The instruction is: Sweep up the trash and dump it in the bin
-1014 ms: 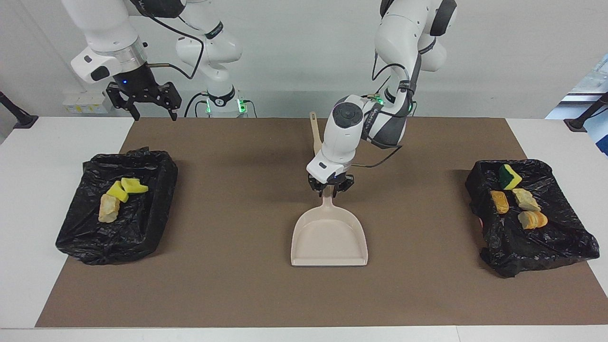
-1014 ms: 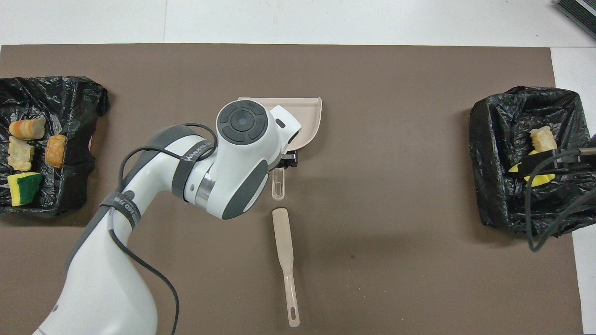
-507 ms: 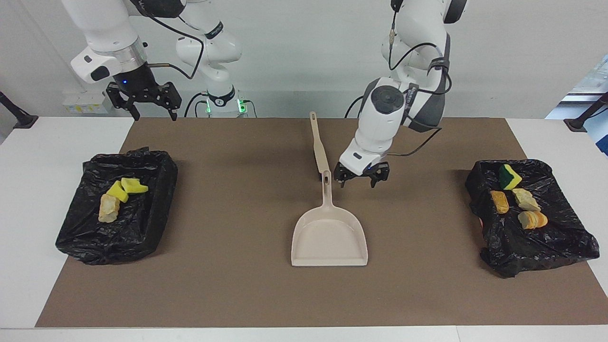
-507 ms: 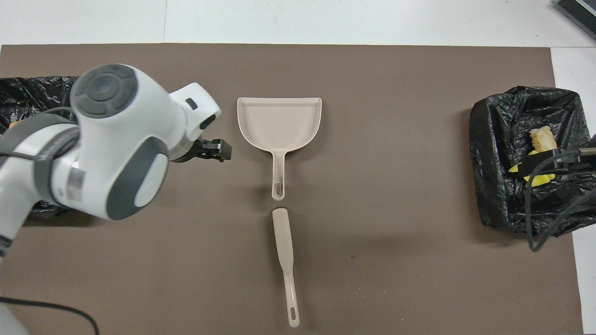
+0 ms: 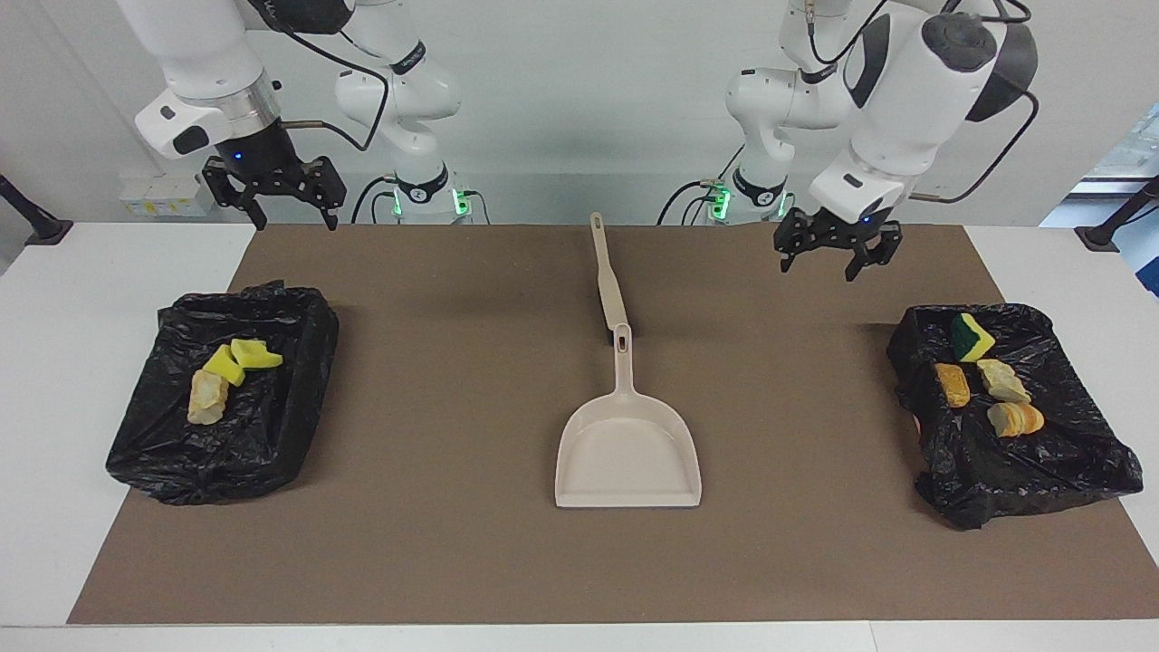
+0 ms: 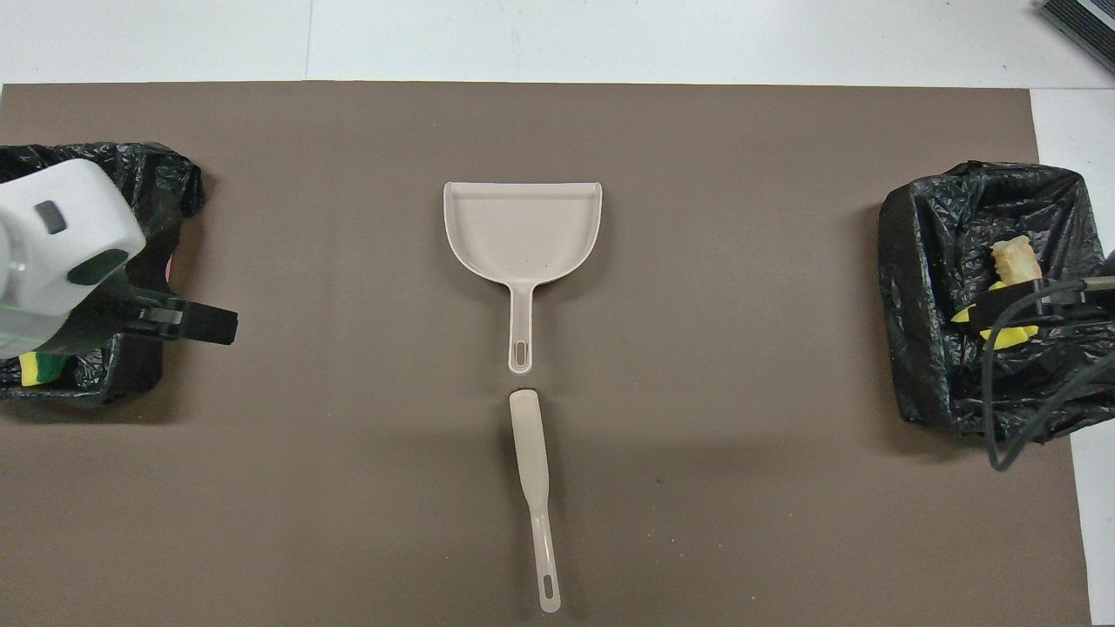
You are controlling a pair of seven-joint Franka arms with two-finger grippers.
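Trash sits in both black bins, at three and nine o'clock from the empty dustpan; brush at its twelve. Left gripper hangs wide and empty by its bin, right gripper waits wide too. Best step: park clear, disturb nothing.

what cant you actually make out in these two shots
- Overhead view: the left gripper and its wrist cover most of the trash in the bin at the left arm's end; only a green-and-yellow sponge corner shows.
- Overhead view: the right gripper and cable hide part of the yellow sponge bits.
- Facing view: the dustpan handle overlaps the brush tip.
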